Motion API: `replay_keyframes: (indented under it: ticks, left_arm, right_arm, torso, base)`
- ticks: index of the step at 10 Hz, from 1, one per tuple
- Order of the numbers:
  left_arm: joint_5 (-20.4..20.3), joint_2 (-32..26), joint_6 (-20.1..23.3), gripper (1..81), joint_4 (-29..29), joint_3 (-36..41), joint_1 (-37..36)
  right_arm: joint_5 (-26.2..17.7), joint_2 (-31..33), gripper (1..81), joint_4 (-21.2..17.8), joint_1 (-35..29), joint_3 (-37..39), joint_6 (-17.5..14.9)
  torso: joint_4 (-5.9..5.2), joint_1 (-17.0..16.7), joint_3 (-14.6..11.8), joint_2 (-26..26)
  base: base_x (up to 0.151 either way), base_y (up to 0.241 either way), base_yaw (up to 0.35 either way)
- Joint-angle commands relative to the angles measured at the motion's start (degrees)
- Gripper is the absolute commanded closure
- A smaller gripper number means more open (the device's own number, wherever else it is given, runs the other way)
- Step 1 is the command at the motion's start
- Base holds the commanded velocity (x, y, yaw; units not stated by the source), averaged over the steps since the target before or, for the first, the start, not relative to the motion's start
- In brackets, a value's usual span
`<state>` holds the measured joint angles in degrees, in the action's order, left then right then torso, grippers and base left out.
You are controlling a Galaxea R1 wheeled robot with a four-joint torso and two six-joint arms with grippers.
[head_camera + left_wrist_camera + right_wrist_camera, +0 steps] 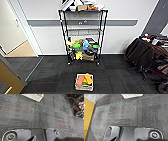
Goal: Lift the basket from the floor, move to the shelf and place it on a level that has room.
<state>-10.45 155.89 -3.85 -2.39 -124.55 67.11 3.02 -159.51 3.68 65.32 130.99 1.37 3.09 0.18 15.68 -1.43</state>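
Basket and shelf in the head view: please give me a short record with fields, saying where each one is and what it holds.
basket: on the floor, in front of the shelf, apart from it
basket contents: an orange piece, a yellow piece and something green
shelf: black wire rack against the wall
top tier: piled with boxes and papers
middle tier: bare wire grid
lower tiers: crowded with colourful items
task state: basket not yet lifted

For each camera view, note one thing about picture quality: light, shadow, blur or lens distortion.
Head view: even indoor light, soft focus, the shelf leaning a little from the wide lens. Left wrist view: flat light on the floor, the basket mesh blurred. Right wrist view: carpet stripes smeared, no hard shadows.
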Motion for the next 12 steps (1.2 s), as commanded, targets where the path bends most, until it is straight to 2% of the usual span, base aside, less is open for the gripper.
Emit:
replay_keyframes:
  ticks: [1,12]
  left_arm:
    - [1.92,-0.84,-0.01,1.0,0.02,1.15,-4.4]
    - [1.92,-1.54,-0.1,1.0,0.02,1.94,-4.13]
  right_arm:
    - [-1.97,0.84,1.0,-0.61,-4.62,-0.92,0.13]
    - [-1.7,0.84,1.0,-0.78,-4.36,-0.92,0.13]
  torso:
    - [0.0,0.0,0.0,0.0]
    - [0.0,0.06,0.02,0.04]
  base:
    - [0.09,0.0,0.0]
    - [0.091,0.0,0.0]
